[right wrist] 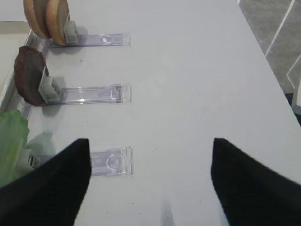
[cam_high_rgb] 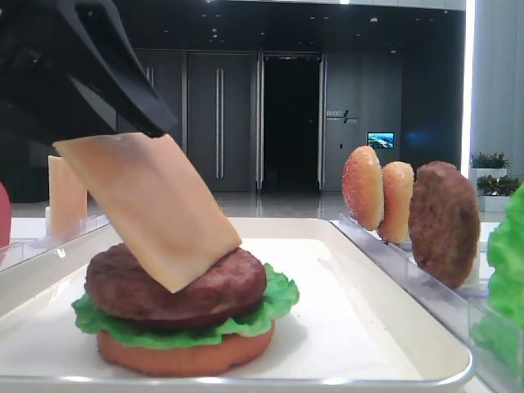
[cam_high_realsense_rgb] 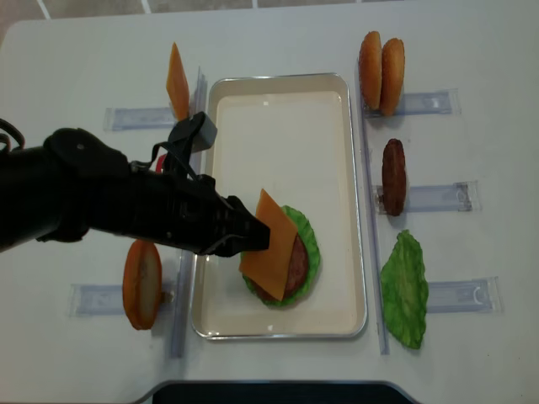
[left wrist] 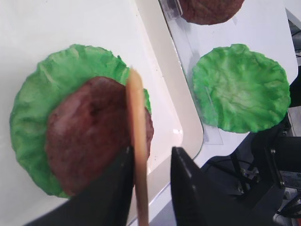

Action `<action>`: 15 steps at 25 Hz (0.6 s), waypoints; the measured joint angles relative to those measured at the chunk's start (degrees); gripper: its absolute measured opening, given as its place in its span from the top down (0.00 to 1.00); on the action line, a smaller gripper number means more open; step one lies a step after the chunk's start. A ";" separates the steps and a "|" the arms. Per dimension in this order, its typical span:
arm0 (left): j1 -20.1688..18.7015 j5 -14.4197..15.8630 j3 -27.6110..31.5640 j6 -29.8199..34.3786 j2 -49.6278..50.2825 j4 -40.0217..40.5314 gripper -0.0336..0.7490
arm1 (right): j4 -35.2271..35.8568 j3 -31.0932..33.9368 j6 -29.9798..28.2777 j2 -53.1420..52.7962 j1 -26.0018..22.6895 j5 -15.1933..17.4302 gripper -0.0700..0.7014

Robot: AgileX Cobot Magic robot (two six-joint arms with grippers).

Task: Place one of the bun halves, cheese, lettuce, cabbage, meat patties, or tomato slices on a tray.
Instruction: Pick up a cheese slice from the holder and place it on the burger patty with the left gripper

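The left hand point(left wrist: 149, 160) has let go of a smooth, thin cheese point(cam_high_rgb: 151, 205) square tilted onto the grainy patty point(cam_high_rgb: 176, 282); the overhead view shows the ruffled lettuce point(cam_high_realsense_rgb: 404, 290) on the table.

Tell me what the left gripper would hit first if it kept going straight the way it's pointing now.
Most likely the meat patty on the tray. The left gripper points down at the stacked burger with the cheese between its jaws, its lower corner already resting on the patty. Exact depth is unclear.

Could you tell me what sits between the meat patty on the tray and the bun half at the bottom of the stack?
A ruffled green lettuce leaf lies between the meat patty and the bottom bun half; the exterior high view shows it.
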 joint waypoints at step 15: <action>0.00 -1.93 0.00 -6.08 0.00 7.80 0.36 | 0.00 0.00 0.00 0.00 0.00 0.00 0.22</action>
